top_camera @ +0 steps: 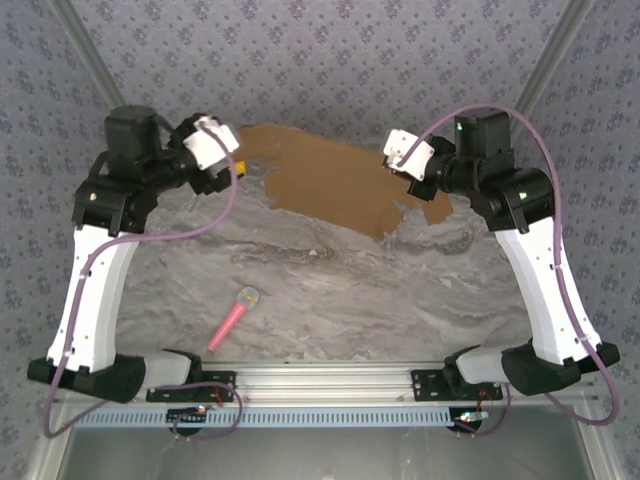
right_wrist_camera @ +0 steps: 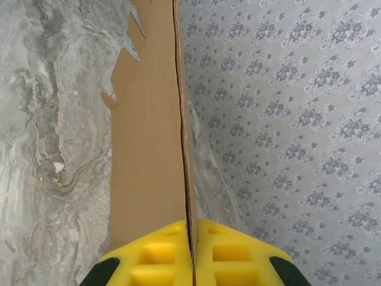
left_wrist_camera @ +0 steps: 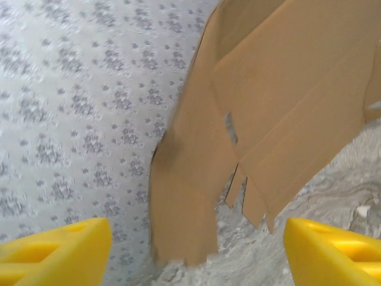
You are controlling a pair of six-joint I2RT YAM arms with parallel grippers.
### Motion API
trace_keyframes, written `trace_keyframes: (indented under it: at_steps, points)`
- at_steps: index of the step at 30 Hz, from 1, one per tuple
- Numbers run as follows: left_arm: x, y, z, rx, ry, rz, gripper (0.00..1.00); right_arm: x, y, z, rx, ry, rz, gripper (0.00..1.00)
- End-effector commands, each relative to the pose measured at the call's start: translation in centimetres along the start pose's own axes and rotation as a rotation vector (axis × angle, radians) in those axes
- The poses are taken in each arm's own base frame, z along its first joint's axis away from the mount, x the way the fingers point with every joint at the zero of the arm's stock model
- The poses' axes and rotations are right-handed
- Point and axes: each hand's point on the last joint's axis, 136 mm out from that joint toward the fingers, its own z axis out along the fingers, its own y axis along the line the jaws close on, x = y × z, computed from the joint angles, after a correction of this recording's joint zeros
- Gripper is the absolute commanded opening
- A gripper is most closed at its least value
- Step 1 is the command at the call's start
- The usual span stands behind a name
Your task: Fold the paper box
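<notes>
The paper box (top_camera: 330,180) is a flat brown die-cut sheet at the back of the marble table, its far edge held up clear of the patterned wall. My right gripper (top_camera: 396,163) holds the sheet's right end; in the right wrist view its yellow fingers (right_wrist_camera: 161,256) are shut on the edge of the sheet (right_wrist_camera: 149,155), which runs straight away from them. My left gripper (top_camera: 238,168) is at the sheet's left end. Its yellow fingers (left_wrist_camera: 53,250) stand wide apart, and the sheet's flaps (left_wrist_camera: 286,89) hang just beyond them, untouched.
A pink toy microphone with a teal head (top_camera: 232,318) lies on the table near the left arm's base. The patterned wall (top_camera: 330,60) rises behind the sheet. An aluminium rail (top_camera: 330,380) carries both arm bases at the near edge.
</notes>
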Motion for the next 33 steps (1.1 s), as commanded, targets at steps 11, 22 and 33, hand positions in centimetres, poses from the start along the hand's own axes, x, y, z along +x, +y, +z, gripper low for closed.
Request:
trace_keyframes:
  at_steps: [11, 22, 33]
  points:
    - [-0.6, 1.5, 3.2, 0.206, -0.251, -0.233, 0.74, -1.2, -0.2, -1.9, -0.019, -0.149, 0.073, 0.0]
    - [-3.0, 0.1, 2.3, 0.342, -0.345, -0.248, 0.18, -1.9, -0.6, -2.1, -0.025, -0.226, 0.104, 0.0]
    - [-3.7, -1.4, 1.1, 0.373, -0.302, -0.228, 0.0, -2.9, -1.0, -1.5, -0.013, -0.257, 0.083, 0.27]
